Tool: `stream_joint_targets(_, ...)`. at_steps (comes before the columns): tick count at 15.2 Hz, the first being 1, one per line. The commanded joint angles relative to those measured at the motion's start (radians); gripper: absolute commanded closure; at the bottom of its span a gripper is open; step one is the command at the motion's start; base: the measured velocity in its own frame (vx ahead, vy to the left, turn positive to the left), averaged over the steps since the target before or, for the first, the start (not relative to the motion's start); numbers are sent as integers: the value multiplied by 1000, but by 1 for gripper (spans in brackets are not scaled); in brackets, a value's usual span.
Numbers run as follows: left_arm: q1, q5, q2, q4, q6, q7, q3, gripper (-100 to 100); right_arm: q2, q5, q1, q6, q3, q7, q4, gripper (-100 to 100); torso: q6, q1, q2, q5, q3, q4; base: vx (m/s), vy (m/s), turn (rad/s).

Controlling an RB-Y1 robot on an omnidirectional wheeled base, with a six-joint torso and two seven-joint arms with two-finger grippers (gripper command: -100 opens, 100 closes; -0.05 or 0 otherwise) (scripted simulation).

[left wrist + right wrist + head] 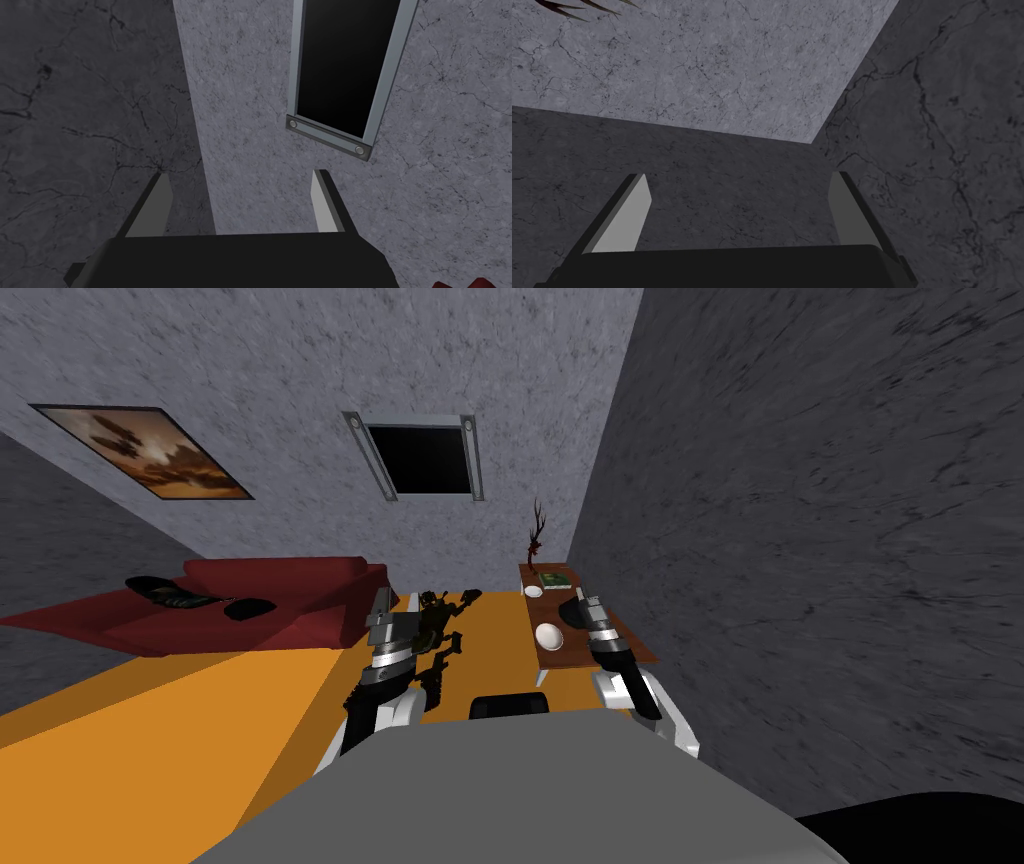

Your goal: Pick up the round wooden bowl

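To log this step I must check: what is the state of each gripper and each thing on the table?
Left gripper: open, empty.
Right gripper: open, empty.
Large bowl: upright on the table, not held.
Small bowl: upright, not held.
Book: lying flat.

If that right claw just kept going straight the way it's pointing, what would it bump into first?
Nothing nearby: beyond the open right gripper the way looks free up to the dark grey wall, though its distance is unclear.
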Motion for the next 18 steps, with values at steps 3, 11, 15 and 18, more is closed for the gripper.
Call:
stream_joint_targets(3, 0, 0, 0, 0, 0, 0, 0, 0, -42, 41, -17, 18, 19, 20, 82, -100, 0, 0, -1, 0, 0, 0, 6, 53, 71)
stream_joint_targets(11, 0, 0, 0, 0, 0, 0, 0, 0, -123, 148, -43, 57, 75, 72, 246, -100, 0, 0, -1, 0, -1, 0, 11, 45, 92)
stream_joint_targets(15, 0, 0, 0, 0, 0, 0, 0, 0, -142, 177, -50, 68, 90, 86, 322, -100, 0, -1, -2, 0, -1, 0, 22, 38, 74)
stream_joint_targets(18, 0, 0, 0, 0, 0, 0, 0, 0, -161, 207, -58, 78, 105, 101, 375, -100, 0, -1, -2, 0, -1, 0, 27, 36, 90)
